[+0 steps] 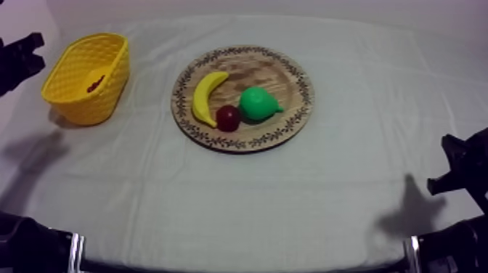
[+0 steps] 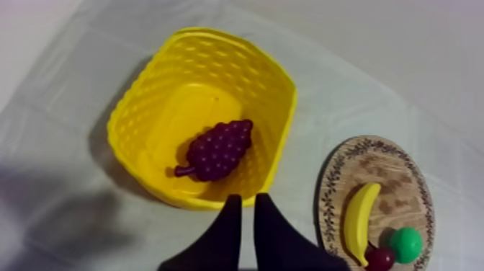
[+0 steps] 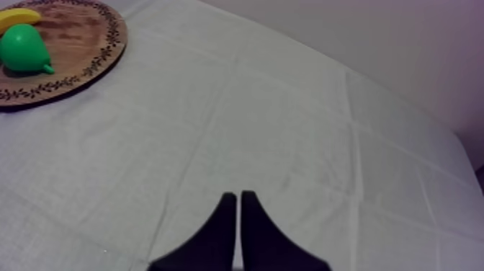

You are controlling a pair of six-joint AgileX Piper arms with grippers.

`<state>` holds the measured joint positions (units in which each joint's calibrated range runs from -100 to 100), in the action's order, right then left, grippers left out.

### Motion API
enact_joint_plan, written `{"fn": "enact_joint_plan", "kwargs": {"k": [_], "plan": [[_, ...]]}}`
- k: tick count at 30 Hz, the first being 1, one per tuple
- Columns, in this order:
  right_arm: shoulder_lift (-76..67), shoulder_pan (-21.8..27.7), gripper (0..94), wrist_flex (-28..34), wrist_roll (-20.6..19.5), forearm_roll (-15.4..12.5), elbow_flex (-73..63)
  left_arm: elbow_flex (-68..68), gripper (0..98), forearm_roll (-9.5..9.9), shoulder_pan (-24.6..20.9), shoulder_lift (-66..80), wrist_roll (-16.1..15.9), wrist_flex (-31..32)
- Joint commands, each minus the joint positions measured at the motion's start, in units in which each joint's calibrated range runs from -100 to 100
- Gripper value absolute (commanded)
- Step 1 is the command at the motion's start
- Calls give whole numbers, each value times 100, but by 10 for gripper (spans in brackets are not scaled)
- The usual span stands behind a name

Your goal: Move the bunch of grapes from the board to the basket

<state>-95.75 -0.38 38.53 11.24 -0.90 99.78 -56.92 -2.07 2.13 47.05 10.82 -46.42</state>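
I see a yellow basket (image 2: 137,108) with a woven lattice wall and dark purple grapes (image 2: 216,150). My board (image 1: 243,141) is brown wood with a dark leafy rim pattern. The banana (image 1: 207,94) is yellow, the pear (image 1: 258,104) bright green, the small red fruit (image 1: 228,117) dark red, and the table (image 1: 290,203) cloth grey-white.

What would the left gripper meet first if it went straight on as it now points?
Probably the near wall of the yellow basket, right ahead of the left gripper; the grapes lie inside beyond it. Depth is unclear, though.
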Motion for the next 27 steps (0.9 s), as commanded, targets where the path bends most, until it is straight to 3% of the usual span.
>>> {"fn": "enact_joint_plan", "kwargs": {"k": [1,8,16,21,27], "plan": [[0,0,3,2,1,-1,0,-603,12,15,79,877,-53,215],[0,0,3,2,-1,-1,0,-1630,1,102,98,2114,-546,448],[0,0,3,2,-2,-1,0,-2628,0,184,78,3290,-571,815],[0,0,3,2,0,-1,0,-3152,0,180,78,3982,-985,871],[0,0,3,2,2,-1,0,-3748,0,206,-43,4610,-1063,772]]}}
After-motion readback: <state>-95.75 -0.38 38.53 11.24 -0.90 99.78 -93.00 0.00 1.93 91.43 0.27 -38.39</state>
